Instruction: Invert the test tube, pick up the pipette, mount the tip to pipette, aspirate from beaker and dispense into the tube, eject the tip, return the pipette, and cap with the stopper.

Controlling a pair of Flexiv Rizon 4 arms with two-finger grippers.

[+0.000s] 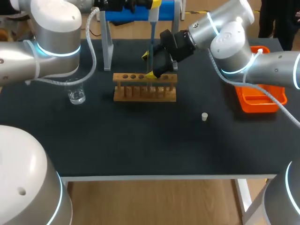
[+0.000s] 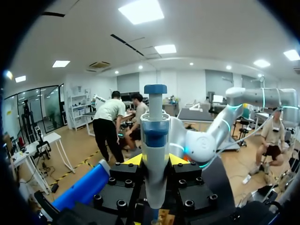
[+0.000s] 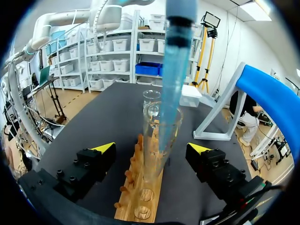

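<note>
— Where is the test tube?
— It stands upright in the wooden rack, toward the back of the counter, mouth up. The blue tip on the pipette appears to reach down into its mouth, so I judge this to be the dispensing step.

— Who has hold of it?
— Nobody. My right hand stands wide around it, one yellow finger on each side, neither touching the glass. My left hand is clamped on the pipette's body, below the plunger, and holds it upright over the rack.

— How will the tube handle?
— I'd say it's thin glass: light, stiff, slick and easy to crack. To steady it, I'd close gently on the wall above the rack and below the rim, leaving the mouth free. The pipette looks like light, rigid plastic, and the grip on its thick barrel seems sound. The slender tip could knock the rim if I drift sideways.

— And the rest?
— The beaker sits well to the rack's left. The small white stopper lies alone nearer the front, to the right. A blue stand rises behind the rack, and an orange tray sits at the far right.
</note>
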